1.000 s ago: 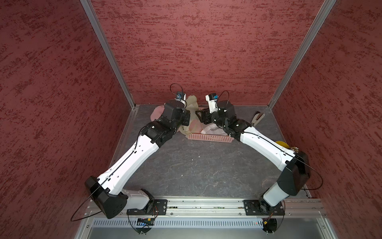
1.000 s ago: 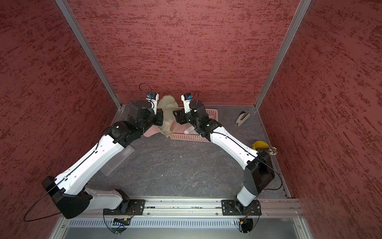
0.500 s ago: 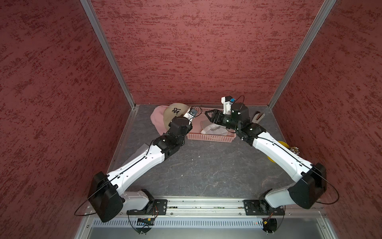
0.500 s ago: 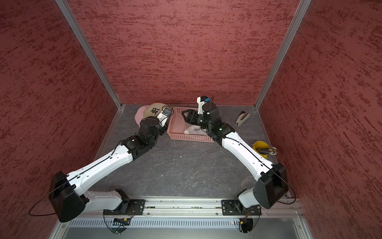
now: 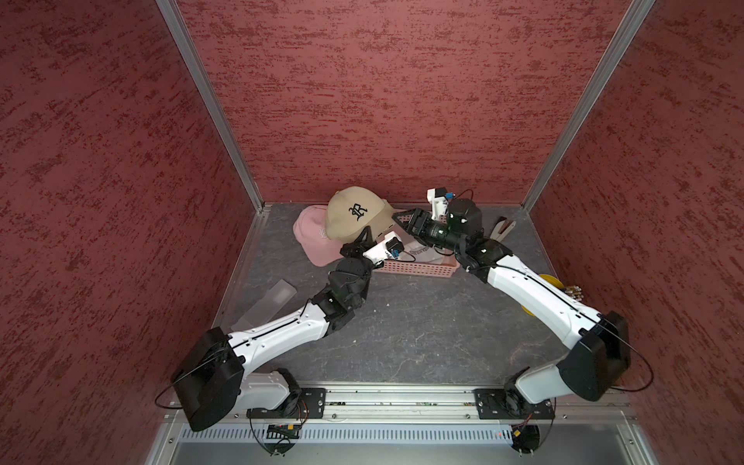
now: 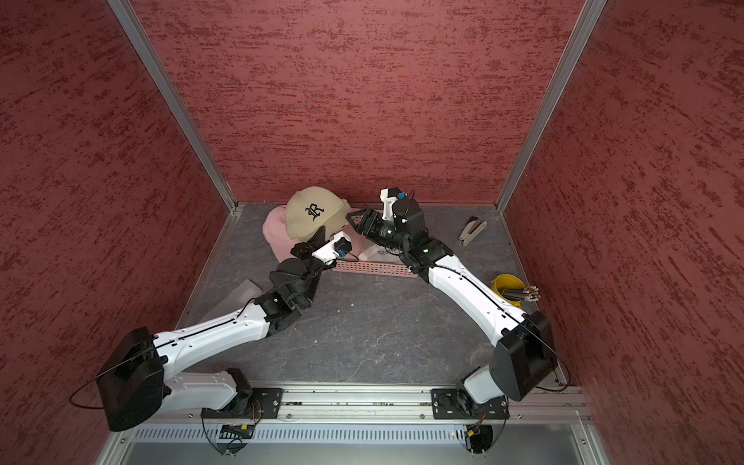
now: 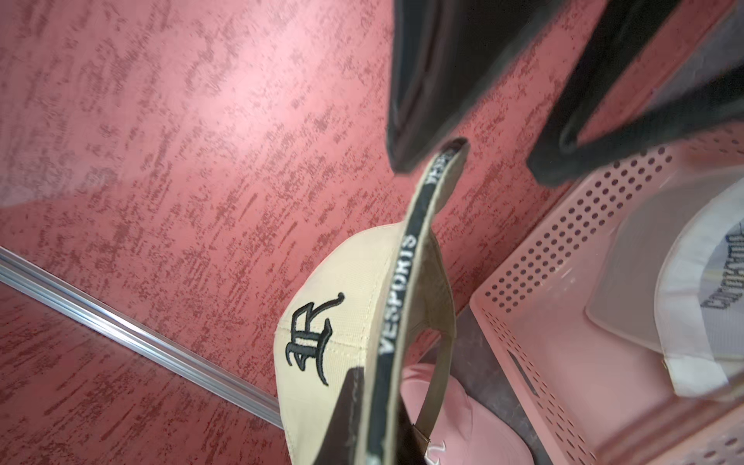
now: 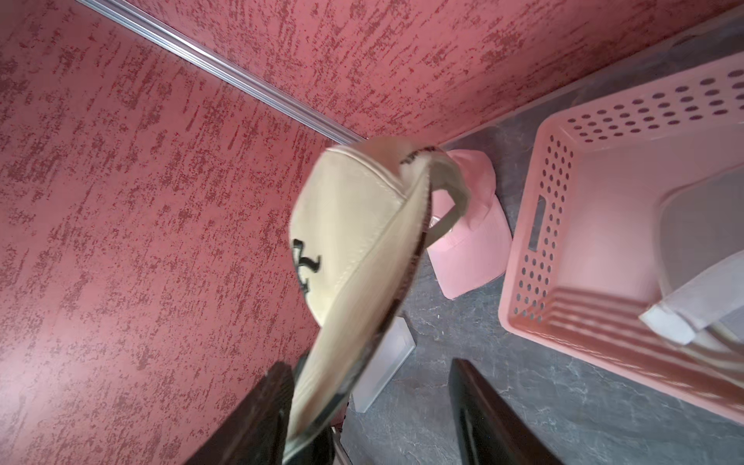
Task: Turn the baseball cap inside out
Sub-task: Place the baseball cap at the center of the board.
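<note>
While the white left arm (image 5: 282,334) and right arm (image 5: 535,294) stretch toward the back wall (image 5: 402,100), the beige fabric baseball cap (image 5: 354,213) hangs above the grey counter (image 5: 402,330), its front edge clamped in the left tool (image 5: 364,237). The right tool (image 5: 402,221), jaws apart, reaches its rear rim; contact there is unclear, blurred.

We see the beige baseball cap (image 5: 356,215) raised off the table (image 5: 402,322) near the back wall (image 5: 382,100), right side out, its black embroidered letter (image 6: 314,213) facing up. Its black inner sweatband (image 7: 396,322) carries white lettering, and the back strap (image 7: 441,362) hangs looped.
</note>
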`<move>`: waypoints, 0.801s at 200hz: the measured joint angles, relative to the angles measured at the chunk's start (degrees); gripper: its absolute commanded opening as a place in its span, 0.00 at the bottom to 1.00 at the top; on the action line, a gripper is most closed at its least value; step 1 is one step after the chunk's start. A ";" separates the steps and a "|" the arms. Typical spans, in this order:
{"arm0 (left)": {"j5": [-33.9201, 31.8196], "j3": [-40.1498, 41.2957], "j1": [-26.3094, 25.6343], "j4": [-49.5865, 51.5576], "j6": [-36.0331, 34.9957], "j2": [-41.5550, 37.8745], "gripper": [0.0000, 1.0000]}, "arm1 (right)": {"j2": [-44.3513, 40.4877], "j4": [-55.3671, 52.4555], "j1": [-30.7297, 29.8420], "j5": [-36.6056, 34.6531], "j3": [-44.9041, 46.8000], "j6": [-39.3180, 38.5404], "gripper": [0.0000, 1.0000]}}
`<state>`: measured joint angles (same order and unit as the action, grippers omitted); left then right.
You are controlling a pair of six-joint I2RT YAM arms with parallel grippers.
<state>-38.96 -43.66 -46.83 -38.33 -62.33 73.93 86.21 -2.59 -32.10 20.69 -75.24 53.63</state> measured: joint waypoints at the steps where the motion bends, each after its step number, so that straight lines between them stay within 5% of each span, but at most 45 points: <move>1: -0.11 0.04 -0.04 -0.11 -0.17 0.02 0.00 | 0.04 0.07 0.00 0.02 0.00 0.04 0.66; 67: -0.31 0.35 -1.81 -6.73 -5.22 2.84 0.00 | 0.74 5.29 -0.44 1.55 1.07 3.15 0.61; 111: 0.26 1.64 -2.64 -7.98 -7.54 4.26 0.00 | 3.28 8.61 -0.50 4.39 1.07 5.81 0.12; 142: 0.31 1.33 -3.26 -4.44 -5.33 4.48 0.34 | 3.54 9.14 -0.44 5.68 1.07 8.28 0.04; 160: 0.55 -0.15 -4.42 -0.48 -3.43 4.48 0.64 | 3.74 9.44 -0.31 6.80 1.07 8.20 0.03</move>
<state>-38.41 -43.81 -51.24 -38.81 -65.76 78.41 89.95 6.85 -32.40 27.49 -74.17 61.82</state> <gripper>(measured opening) 0.492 0.082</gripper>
